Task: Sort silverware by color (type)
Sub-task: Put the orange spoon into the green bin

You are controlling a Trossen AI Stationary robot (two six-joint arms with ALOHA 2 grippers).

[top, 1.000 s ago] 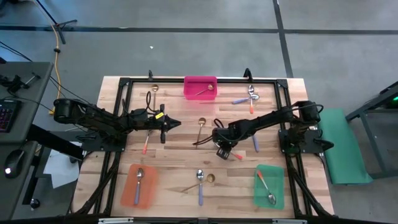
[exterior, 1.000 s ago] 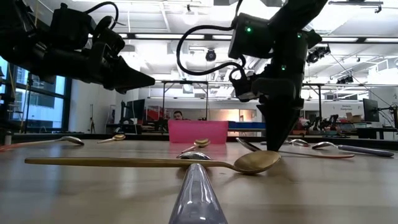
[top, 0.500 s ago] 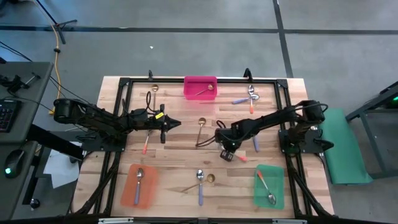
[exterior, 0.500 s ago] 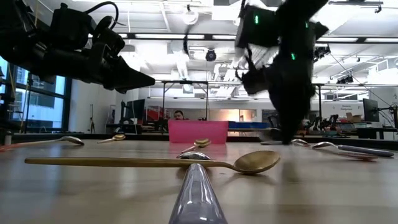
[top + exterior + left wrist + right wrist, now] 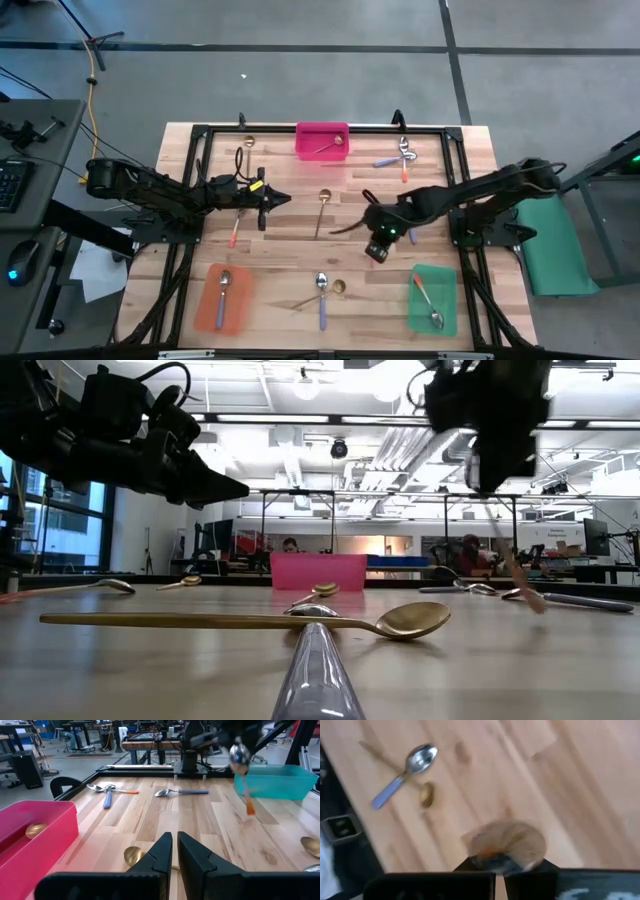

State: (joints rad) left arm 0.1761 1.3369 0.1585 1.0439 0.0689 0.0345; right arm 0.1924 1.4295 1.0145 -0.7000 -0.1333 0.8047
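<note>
1. Orange-handled spoon (image 5: 515, 575) hanging handle-down, clear of the desk (image 5: 290, 250), pinched at its bowl end in the jaws of the right gripper (image 5: 377, 248).
2. Held over bare wood right of centre, near the green tray (image 5: 447, 300) but apart from it; open desk all round below it.
3. Left gripper (image 5: 280, 198) hovering left of centre, jaws narrow with only a slit between them, holding nothing.
4. Orange-handled, four: the held one, one in the green tray (image 5: 428, 305), one by the left arm (image 5: 233, 232), one at the far right (image 5: 403, 165).
5. Purple-handled, four: one in the orange tray (image 5: 222, 290), one at the near edge (image 5: 322, 295), one at the far right (image 5: 388, 160), one mid-right (image 5: 182, 792).
6. Gold, four: one in the pink tray (image 5: 325, 148), one far left (image 5: 248, 143), one at centre (image 5: 322, 205), one crossing the near purple one (image 5: 325, 293).
7. Trays, three: pink (image 5: 305, 150) at the far edge, orange (image 5: 205, 310) and green at the near corners.
8. Black frame rail (image 5: 300, 127) bounding the desk edges.
</note>
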